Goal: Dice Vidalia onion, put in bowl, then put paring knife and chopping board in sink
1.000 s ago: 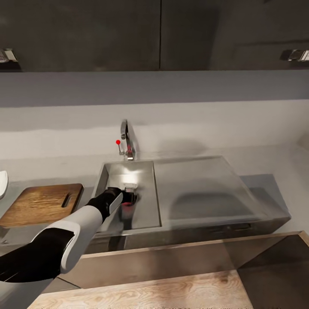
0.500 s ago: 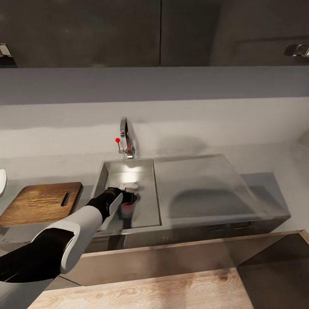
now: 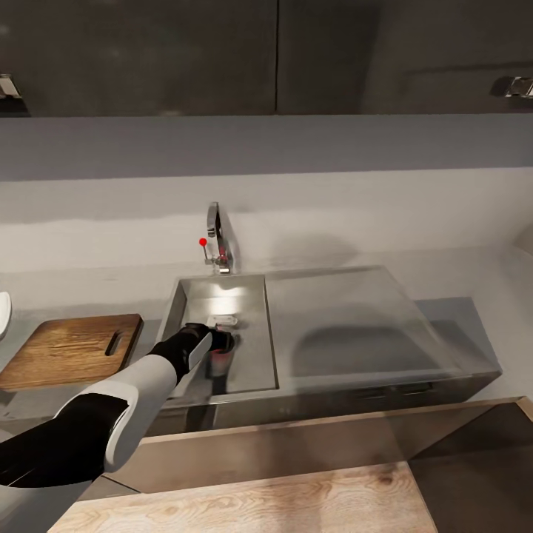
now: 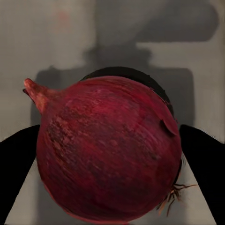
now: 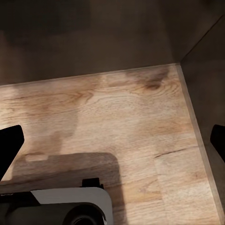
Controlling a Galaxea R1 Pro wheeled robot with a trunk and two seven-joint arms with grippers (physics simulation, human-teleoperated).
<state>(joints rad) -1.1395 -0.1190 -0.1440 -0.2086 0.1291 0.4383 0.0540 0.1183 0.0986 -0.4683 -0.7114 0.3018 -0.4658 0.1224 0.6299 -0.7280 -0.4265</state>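
The Vidalia onion [image 4: 110, 150] is dark red with a dry stem tip. It lies on the floor of the sink [image 3: 178, 303] and shows as a reddish spot [image 3: 220, 355] in the head view. My left gripper [image 3: 223, 343] reaches down into the basin. Its dark fingers [image 4: 16, 168] press on both sides of the onion, so it is shut on it. The chopping board [image 3: 74, 349] lies on the countertop [image 3: 459, 281] left of the sink. A white sliver of the bowl [image 3: 4, 314] shows at the left edge. My right gripper [image 5: 112, 140] is open over a wooden surface. The paring knife is out of view.
A chrome tap [image 3: 216, 240] with a red knob stands behind the basin. The flat drainboard [image 3: 340, 318] extends to the right. Dark wall cabinets [image 3: 274, 59] hang above. A light wooden surface [image 3: 259, 503] lies low in front of the counter.
The head view shifted slightly a second ago. My left gripper stays at the onion in the basin, with no visible movement since.
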